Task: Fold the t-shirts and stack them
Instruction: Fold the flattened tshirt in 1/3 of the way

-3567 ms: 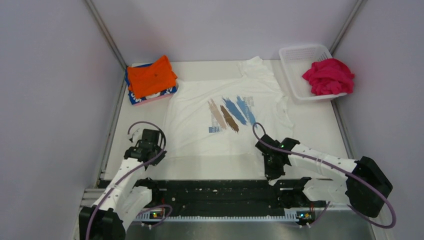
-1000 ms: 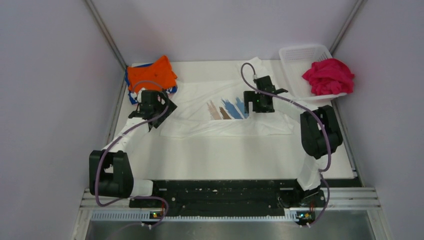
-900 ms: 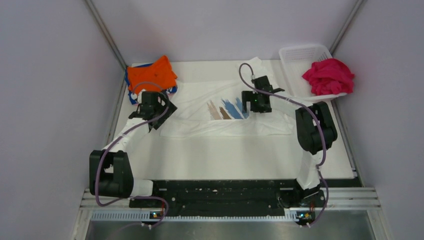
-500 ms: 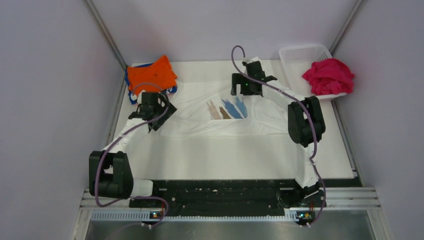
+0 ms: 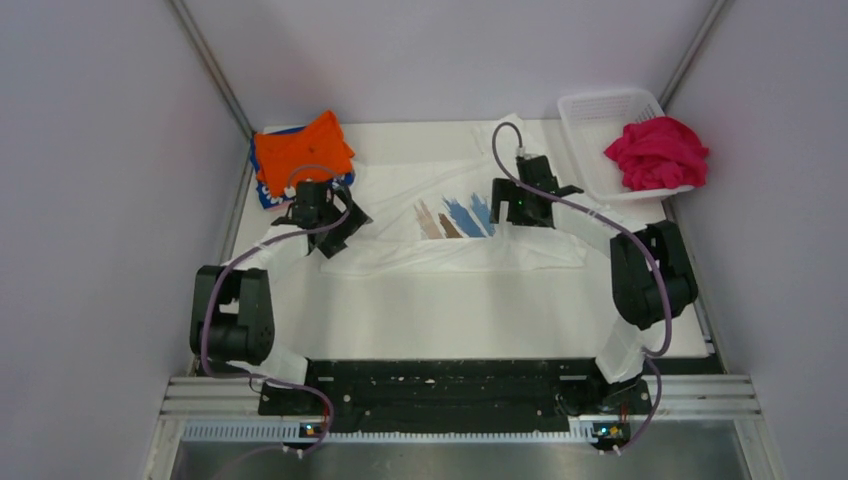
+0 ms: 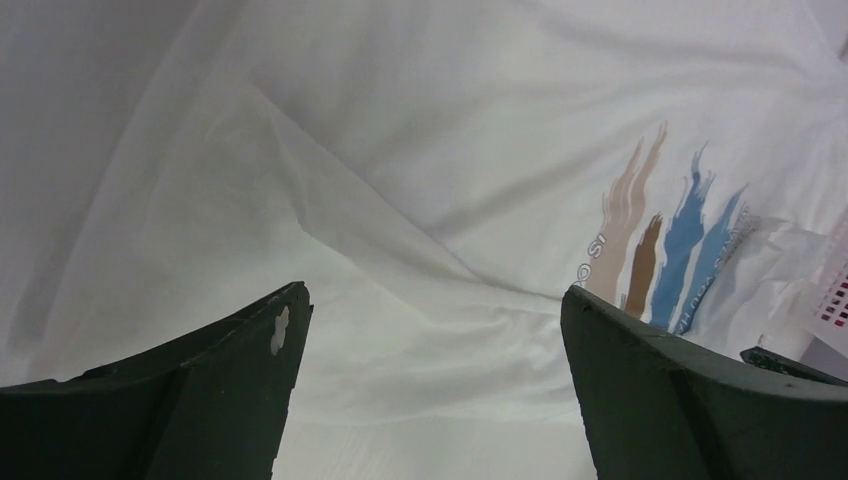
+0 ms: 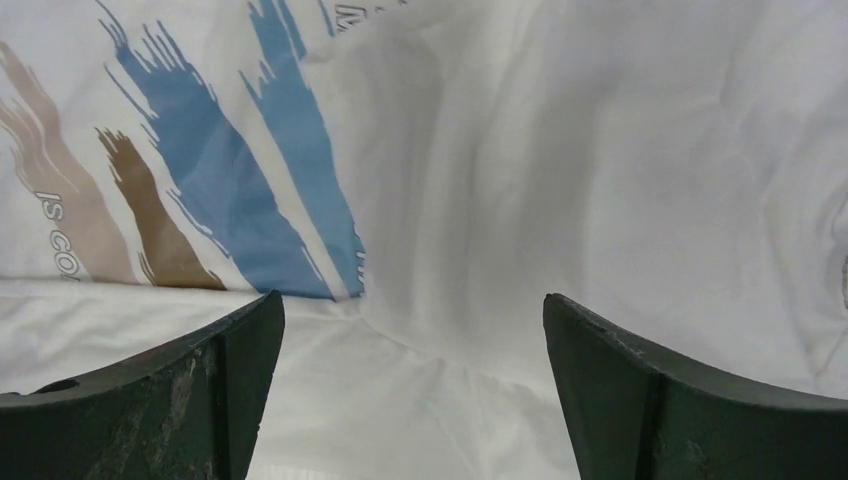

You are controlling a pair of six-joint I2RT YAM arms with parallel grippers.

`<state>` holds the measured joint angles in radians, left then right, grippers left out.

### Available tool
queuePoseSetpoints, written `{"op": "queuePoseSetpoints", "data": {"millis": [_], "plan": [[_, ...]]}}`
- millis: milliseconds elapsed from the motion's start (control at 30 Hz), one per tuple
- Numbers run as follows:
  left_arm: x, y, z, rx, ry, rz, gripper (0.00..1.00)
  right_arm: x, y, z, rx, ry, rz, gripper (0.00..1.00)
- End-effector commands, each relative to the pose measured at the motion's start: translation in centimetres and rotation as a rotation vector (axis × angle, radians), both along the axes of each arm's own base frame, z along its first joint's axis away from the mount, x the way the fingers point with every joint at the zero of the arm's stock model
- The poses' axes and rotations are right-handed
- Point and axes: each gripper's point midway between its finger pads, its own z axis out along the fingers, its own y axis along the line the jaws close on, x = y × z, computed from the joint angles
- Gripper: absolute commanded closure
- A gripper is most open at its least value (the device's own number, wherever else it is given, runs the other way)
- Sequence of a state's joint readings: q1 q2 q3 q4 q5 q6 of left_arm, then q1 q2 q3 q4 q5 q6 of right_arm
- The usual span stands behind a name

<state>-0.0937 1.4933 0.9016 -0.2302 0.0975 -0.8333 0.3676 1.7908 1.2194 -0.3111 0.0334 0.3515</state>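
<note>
1. Top external view: a white t-shirt [image 5: 455,245] lies across the far half of the bench [image 5: 450,310], doubled over into a wide band, with its collar end towards the right.
2. Its print of blue and brown strokes [image 5: 455,217] faces up near the middle. A folded layer of white cloth covers the lower ends of the strokes.
3. The left gripper [image 5: 340,225] hangs over the left end of the white t-shirt. From its wrist camera I see the two fingers [image 6: 240,350] standing well apart, with nothing between them but creased white cloth below.
4. The right gripper [image 5: 518,208] sits just right of the print. Its wrist camera shows the fingers [image 7: 620,370] spread wide and gripping nothing, with the blue strokes and the fold edge beneath them.
5. An orange t-shirt [image 5: 300,152] rests folded in the far left corner, just beyond the left gripper. It lies on top of a blue-patterned t-shirt [image 5: 266,192], of which only the edge shows.
6. A pink t-shirt [image 5: 655,152] is bunched in a heap in the white basket [image 5: 590,110] at the far right corner, spilling over its right rim.
7. The basket stands close beside the right shoulder of the white t-shirt; I cannot tell whether they touch.
</note>
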Motion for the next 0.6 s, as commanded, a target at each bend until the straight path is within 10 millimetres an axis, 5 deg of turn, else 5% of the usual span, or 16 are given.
{"op": "queuePoseSetpoints", "data": {"millis": [0,233,567], "plan": [[2.0,-1.1,-1.2,-0.024,-0.011,-0.045,0.01,-0.2,-1.1,0.2,0.061,-0.045,-0.095,0.01],[0.1,0.1,-5.1,0.036,0.105,-0.011,0.01,-3.0,-2.8,-3.2,0.057,0.028,-0.206,0.01],[-8.6,2.0,-7.3,0.082,0.219,0.05,0.01,-12.6,-4.7,-5.8,0.093,0.174,-0.263,0.01]]}}
